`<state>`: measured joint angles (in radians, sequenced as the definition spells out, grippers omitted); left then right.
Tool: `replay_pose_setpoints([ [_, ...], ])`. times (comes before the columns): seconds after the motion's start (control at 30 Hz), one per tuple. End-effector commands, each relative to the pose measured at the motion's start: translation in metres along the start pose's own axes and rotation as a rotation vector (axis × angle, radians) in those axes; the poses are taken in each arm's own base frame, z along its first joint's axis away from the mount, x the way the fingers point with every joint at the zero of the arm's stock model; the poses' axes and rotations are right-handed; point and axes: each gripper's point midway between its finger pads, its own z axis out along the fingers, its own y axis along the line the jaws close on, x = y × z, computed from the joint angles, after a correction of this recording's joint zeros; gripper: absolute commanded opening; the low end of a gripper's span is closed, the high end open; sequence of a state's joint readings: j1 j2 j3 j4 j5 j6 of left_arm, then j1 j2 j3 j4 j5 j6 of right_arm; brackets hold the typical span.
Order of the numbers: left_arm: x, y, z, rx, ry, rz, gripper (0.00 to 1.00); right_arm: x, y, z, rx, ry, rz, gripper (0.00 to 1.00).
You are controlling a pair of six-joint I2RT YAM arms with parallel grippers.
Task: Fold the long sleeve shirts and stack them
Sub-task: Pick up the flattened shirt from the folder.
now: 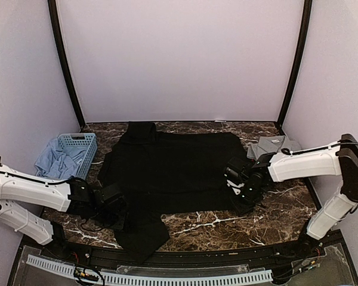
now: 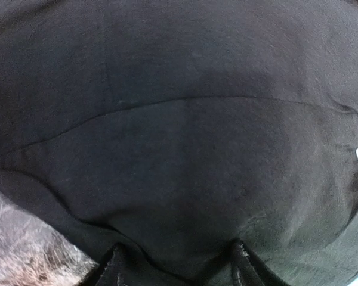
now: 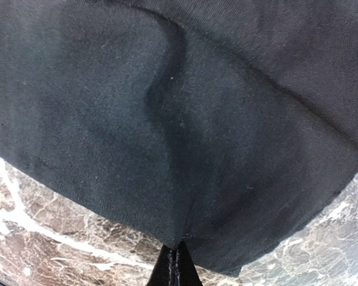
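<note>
The large black shirt point(image 1: 173, 164) lies spread across the middle of the marble table, with one part hanging down toward the front edge at the left. My left gripper point(image 1: 111, 205) is at the shirt's left side. In the left wrist view it point(image 2: 179, 255) is open, its fingers wide apart with black cloth point(image 2: 185, 155) bulging between them. My right gripper point(image 1: 238, 183) is at the shirt's right edge. In the right wrist view it point(image 3: 176, 251) is shut, pinching the hem of the black shirt point(image 3: 167, 119). A folded grey shirt point(image 1: 273, 146) lies at the back right. The red-edged shirt is out of view.
A light-blue lattice basket point(image 1: 85, 143) stands at the back left with pale blue cloth point(image 1: 55, 161) spilling out of it. Bare marble table point(image 1: 215, 223) shows in front of the black shirt. Pale walls close in the sides and back.
</note>
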<state>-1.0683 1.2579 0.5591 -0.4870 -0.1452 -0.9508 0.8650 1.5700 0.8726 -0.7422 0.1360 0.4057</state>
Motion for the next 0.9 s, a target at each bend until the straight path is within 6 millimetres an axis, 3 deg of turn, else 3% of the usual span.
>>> replay_pose_setpoints([
  [0.0, 0.003, 0.001, 0.006, -0.018, 0.003, 0.002, 0.44, -0.005, -0.006, -0.013, 0.017, -0.036, 0.025, 0.0],
  [0.03, 0.003, -0.001, 0.006, -0.011, 0.007, 0.003, 0.34, -0.004, -0.007, -0.014, 0.019, -0.035, 0.026, 0.0],
  [0.1, 0.003, -0.004, 0.007, 0.003, 0.005, 0.004, 0.23, -0.004, -0.007, -0.014, 0.016, -0.04, 0.029, 0.0],
  [0.3, -0.004, -0.01, -0.002, 0.014, -0.012, 0.024, 0.01, -0.003, -0.008, -0.015, 0.022, -0.039, 0.031, 0.0],
  [0.57, -0.027, -0.033, -0.049, 0.065, -0.038, 0.126, 0.0, -0.007, -0.011, -0.029, 0.025, -0.067, 0.038, 0.0],
  [0.73, -0.036, -0.041, -0.087, 0.12, -0.06, 0.181, 0.0, -0.002, -0.011, -0.032, 0.016, -0.057, 0.031, 0.0],
  [0.87, -0.045, -0.038, -0.102, 0.182, -0.074, 0.159, 0.0, 0.001, -0.013, -0.033, 0.027, -0.046, 0.026, 0.0],
])
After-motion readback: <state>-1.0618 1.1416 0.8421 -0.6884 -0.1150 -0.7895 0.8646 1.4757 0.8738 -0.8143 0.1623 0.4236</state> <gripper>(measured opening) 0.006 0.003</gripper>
